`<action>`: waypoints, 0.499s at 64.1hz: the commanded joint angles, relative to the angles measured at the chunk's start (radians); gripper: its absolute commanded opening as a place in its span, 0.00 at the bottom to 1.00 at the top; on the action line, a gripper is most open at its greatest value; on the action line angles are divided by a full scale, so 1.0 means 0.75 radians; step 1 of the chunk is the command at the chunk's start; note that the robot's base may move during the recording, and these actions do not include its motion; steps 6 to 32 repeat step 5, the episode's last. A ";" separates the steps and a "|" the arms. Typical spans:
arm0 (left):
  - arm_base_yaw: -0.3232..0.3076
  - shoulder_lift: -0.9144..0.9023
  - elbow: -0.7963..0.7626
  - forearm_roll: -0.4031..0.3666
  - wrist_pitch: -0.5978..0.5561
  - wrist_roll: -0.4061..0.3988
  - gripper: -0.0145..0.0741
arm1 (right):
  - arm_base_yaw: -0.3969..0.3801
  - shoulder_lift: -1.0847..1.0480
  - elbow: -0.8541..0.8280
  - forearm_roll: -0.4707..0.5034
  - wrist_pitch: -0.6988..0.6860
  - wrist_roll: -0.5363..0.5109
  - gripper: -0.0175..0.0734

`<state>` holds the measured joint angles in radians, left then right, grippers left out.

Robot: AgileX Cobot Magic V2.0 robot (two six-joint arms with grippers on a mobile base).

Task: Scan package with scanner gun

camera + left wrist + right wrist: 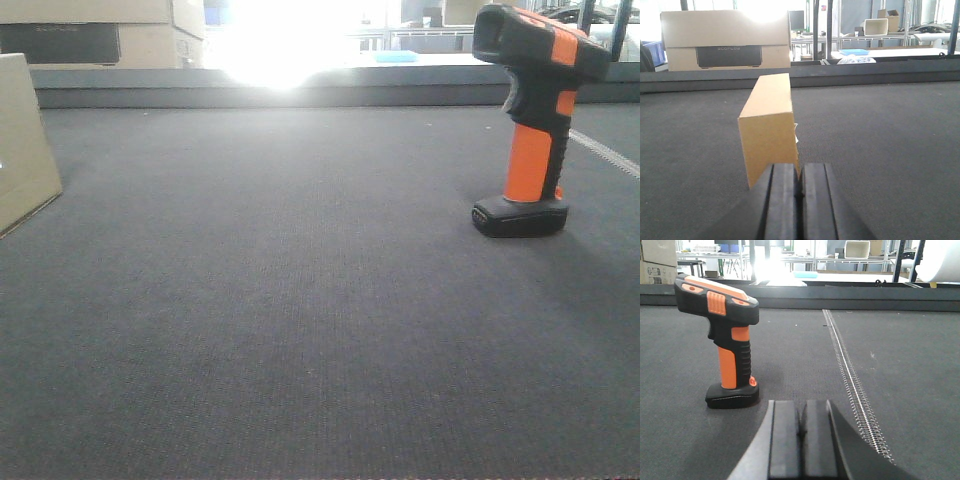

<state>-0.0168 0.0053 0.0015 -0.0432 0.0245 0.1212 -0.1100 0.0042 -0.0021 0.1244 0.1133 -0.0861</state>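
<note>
The plain tan cardboard box [769,127] stands up on its edge on the dark grey carpet-like mat [300,330]. In the front view it sits at about 9 o'clock, half cut off. Standing tall like this, it should be easy to grab by its thin sides.

The left gripper [800,197] sits low just in front of the box, at 6 o'clock in its own view. Its black fingers [782,200] are pressed together and hold nothing.

The pistol-shaped scanner gun with an orange handle and black head [532,125] stands upright on its flat base, at about 2 o'clock in the front view, well apart from the box. That leaves its handle free to take.

The right gripper [801,440] is near it, fingers together, empty too.
</note>
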 commanded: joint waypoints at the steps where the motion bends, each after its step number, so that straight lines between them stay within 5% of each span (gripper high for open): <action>1: -0.007 -0.007 -0.002 -0.008 -0.024 -0.005 0.04 | -0.007 -0.006 0.003 -0.006 -0.026 0.003 0.03; 32: -0.007 -0.007 -0.002 -0.008 -0.024 -0.005 0.04 | -0.007 -0.006 0.003 -0.006 -0.026 0.003 0.03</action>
